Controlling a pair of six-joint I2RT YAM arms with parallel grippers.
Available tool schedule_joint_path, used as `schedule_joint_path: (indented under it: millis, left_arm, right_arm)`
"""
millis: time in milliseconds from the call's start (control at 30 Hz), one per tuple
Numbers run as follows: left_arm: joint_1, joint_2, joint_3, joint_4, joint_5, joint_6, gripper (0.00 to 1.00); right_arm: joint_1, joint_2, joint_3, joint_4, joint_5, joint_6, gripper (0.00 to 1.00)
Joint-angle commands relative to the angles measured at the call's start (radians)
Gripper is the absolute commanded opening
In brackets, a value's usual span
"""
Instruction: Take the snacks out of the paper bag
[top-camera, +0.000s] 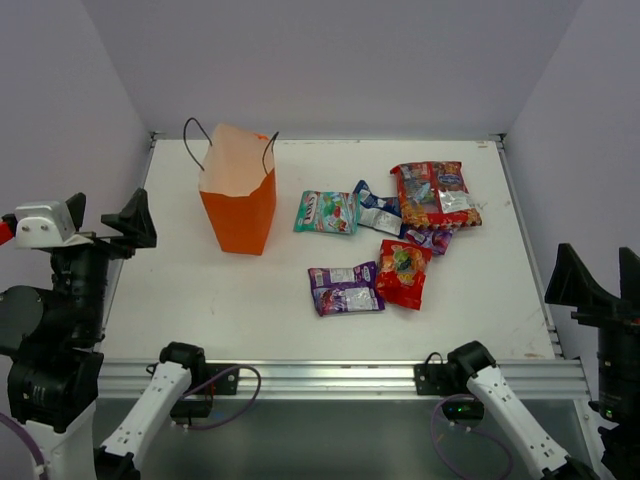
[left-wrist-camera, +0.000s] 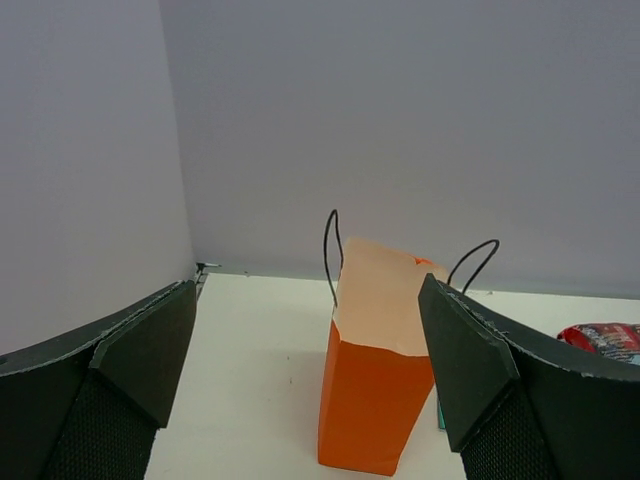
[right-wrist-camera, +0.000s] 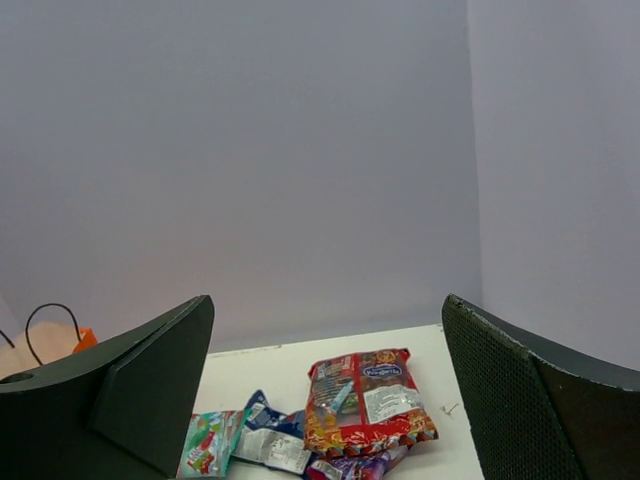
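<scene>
The orange paper bag (top-camera: 238, 196) stands upright at the back left of the table, mouth open; what is inside is hidden. It also shows in the left wrist view (left-wrist-camera: 375, 375). Several snack packets lie on the table to its right: a teal-green one (top-camera: 325, 212), a blue-white one (top-camera: 376, 209), a large red-orange one (top-camera: 434, 195), a small red-orange one (top-camera: 403, 273), a purple one (top-camera: 344, 288), and another purple one (top-camera: 428, 239) partly covered. My left gripper (top-camera: 105, 228) is open and empty, off the table's left edge. My right gripper (top-camera: 600, 280) is open and empty, off the right edge.
The white table (top-camera: 250, 300) is bounded by grey-lilac walls at the back and both sides. A metal rail (top-camera: 330, 375) runs along the near edge, with both arm bases and cables there.
</scene>
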Motion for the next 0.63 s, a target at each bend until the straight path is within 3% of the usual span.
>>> schedule_joint_path:
  millis: [0, 600]
  left_arm:
    - [-0.007, 0.015, -0.026, 0.014, -0.031, -0.018, 1.00]
    - [-0.014, 0.054, -0.095, 0.058, 0.049, -0.030, 1.00]
  right_arm:
    - [-0.001, -0.008, -0.003, -0.004, 0.014, -0.030, 0.99]
    - [-0.001, -0.018, -0.032, 0.003, -0.007, -0.024, 0.99]
